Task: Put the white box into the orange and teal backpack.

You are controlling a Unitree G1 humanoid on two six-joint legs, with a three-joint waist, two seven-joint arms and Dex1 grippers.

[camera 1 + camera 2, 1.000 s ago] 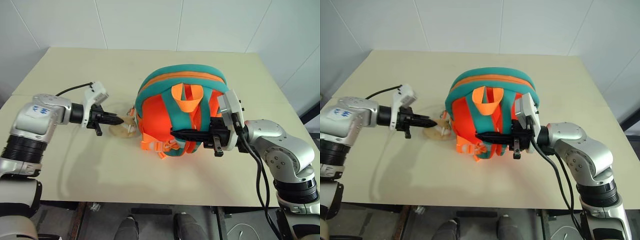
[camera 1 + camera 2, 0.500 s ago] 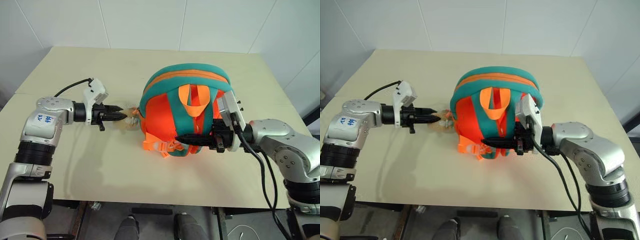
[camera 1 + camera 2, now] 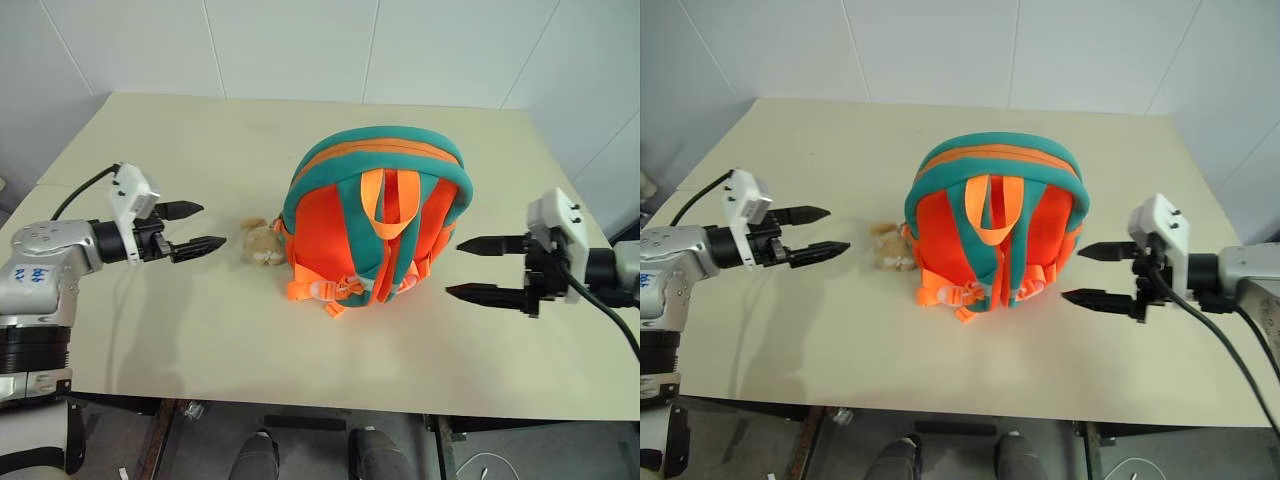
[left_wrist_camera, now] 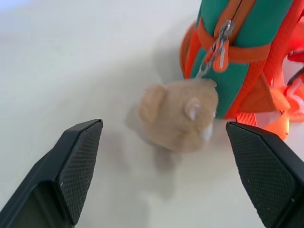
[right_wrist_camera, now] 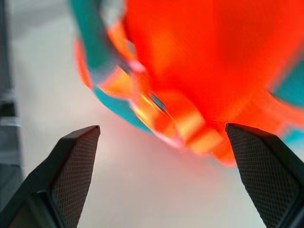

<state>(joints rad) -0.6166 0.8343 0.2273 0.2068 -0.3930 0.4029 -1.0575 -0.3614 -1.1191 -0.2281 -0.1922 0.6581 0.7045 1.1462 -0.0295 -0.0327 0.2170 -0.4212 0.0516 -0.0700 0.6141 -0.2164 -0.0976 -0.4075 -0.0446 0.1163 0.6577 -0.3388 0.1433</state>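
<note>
At the frame's centre, on the beige worktop, stands the backpack, its orange body and teal straps facing the camera, orange buckles at its lower edge. A tan plush toy lies on the worktop touching its left side, hung near the zipper pull. Left of the frame, the left pincer reaches level toward the toy from a bent grey arm, fingers spread wide and empty, tips near the toy but apart from it. Right of the frame, the right pincer points leftward at the backpack's lower right side, tilted slightly down, fingers likewise wide apart and holding nothing, just beside the bag without touching. I cannot tell where the white box is; the backpack's zipper looks closed
</note>
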